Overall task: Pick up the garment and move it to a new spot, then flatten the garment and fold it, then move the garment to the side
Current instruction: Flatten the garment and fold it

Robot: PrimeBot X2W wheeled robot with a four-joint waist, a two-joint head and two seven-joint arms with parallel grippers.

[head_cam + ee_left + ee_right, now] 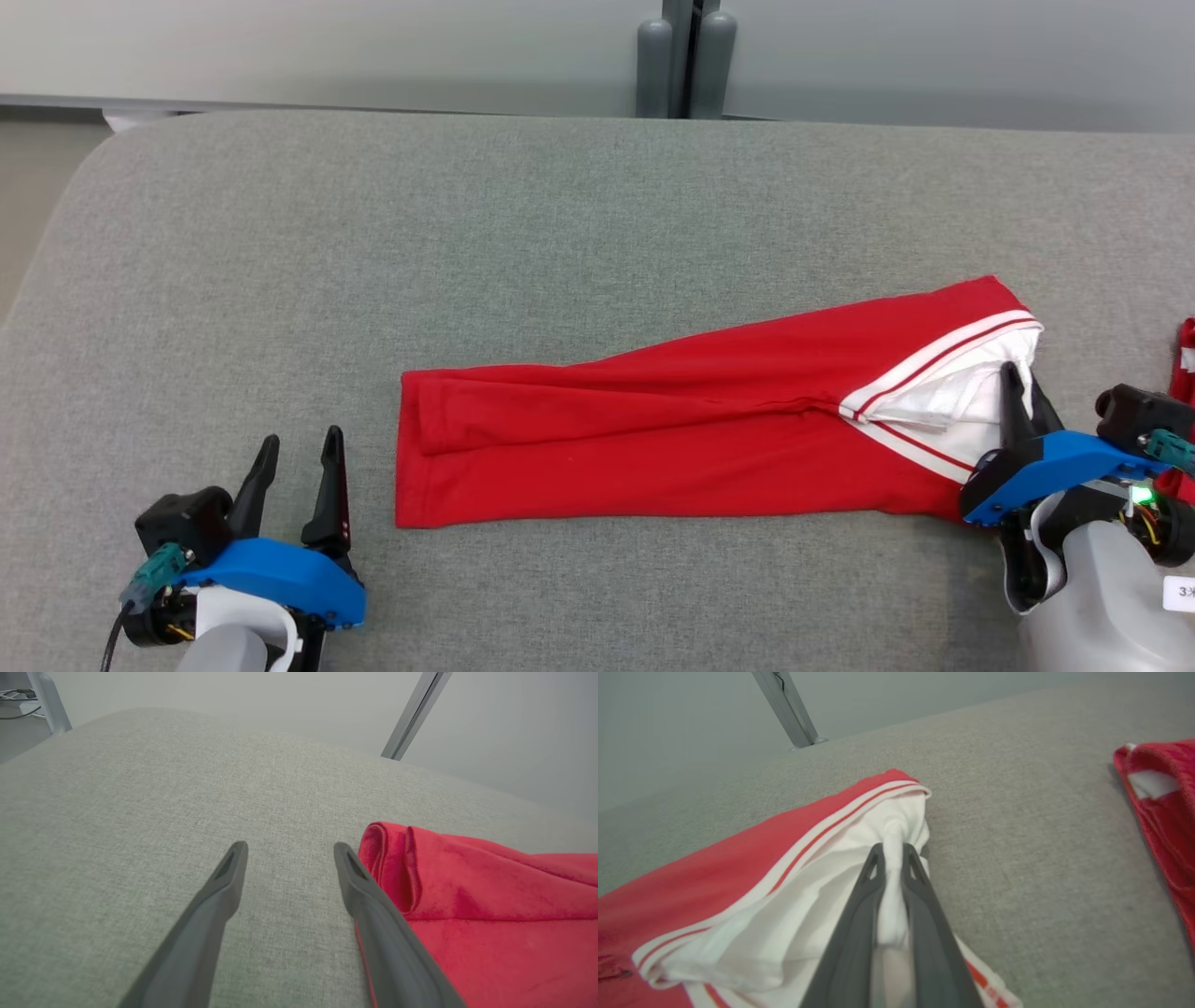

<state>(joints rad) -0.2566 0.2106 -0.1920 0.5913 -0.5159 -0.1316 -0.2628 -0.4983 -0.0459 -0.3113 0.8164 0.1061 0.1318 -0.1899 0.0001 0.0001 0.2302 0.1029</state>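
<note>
Grey fabric-covered tabletop (467,233), rounded far-left corner, pale wall panels beyond the far edge.

Garment (653,439): red, folded into a long narrow strip and lying flat across the middle and right of the tabletop, toward the near edge. Left hem sits about a third of the way across from the left. The strip angles slightly away toward the right edge, ending in a white-and-red striped band with the white inner layer (943,392) showing.

Second red cloth (1186,355) at the right edge, apart from the garment, mostly cut off.

Right claw (1016,375) at the garment's right end, fingers drawn narrow. The right wrist view shows a bunch of the white layer pinched between them (893,848).

Left claw (302,437) spread wide, holding nothing, over bare tabletop just left of the garment's left hem. In the left wrist view one finger (373,914) lies alongside the hem.
</note>
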